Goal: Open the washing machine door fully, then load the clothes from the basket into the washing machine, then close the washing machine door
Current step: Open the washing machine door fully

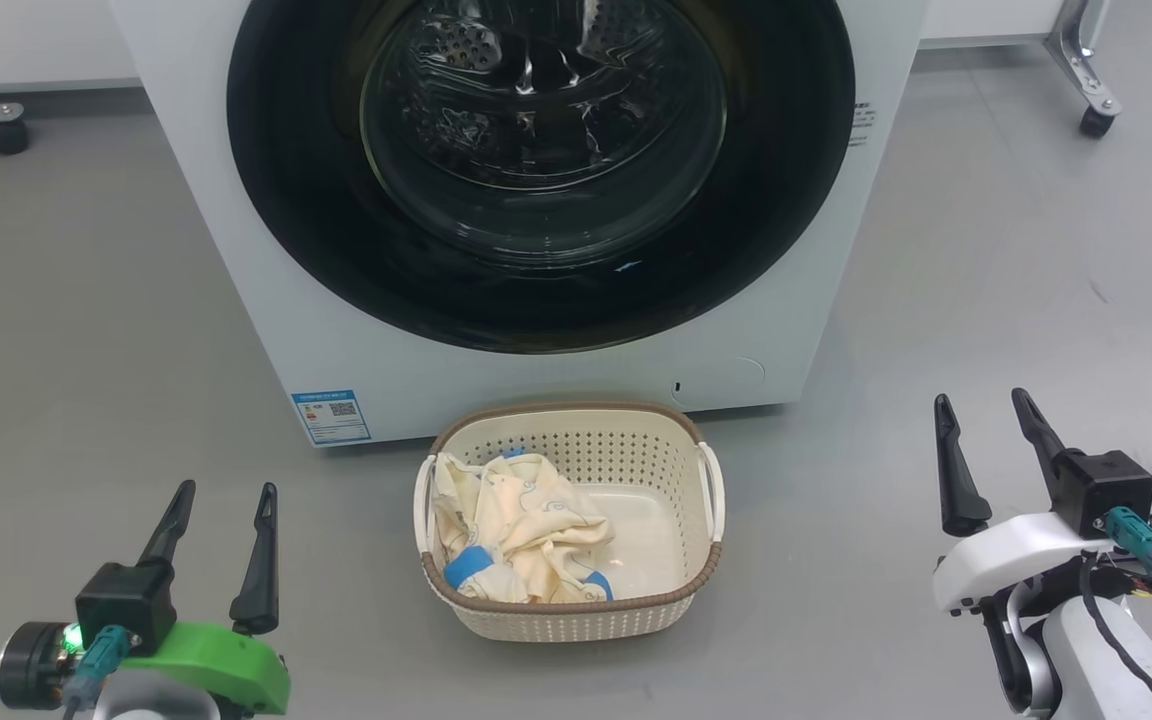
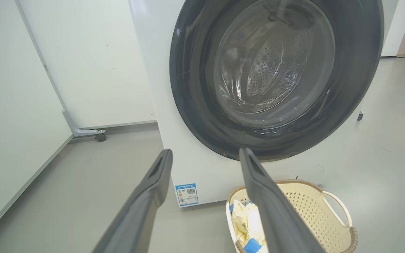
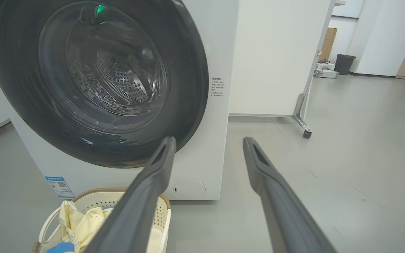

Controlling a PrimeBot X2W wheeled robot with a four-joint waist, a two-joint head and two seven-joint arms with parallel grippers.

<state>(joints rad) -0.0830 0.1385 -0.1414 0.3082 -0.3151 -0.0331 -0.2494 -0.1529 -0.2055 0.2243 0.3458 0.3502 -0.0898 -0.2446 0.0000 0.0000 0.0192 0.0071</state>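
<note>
Head view shows you the basket point(image 1: 676, 470) on the floor point(image 1: 86, 350), and you can find everything else from it. Right behind the basket stands the washing machine point(image 1: 226, 260). The washing machine door point(image 1: 306, 220) is shut flat against the front, up above the basket. I think the basket sits this close so the clothes point(image 1: 526, 520) have only a short way to go. They lie in a soft heap in the basket's left half, with blue cuffs poking out near its front wall. The right half is bare. Your left pincer point(image 1: 227, 487) hangs to the left of the basket and your right pincer point(image 1: 981, 395) to the right of it, both well apart from it. Each one has its two fingers spread wide and holds nothing. That looks like a ready pose, one arm on each side, so either can reach in. I would say no step is done yet. The door must swing open first, so mind that it clears the basket's rim.
</note>
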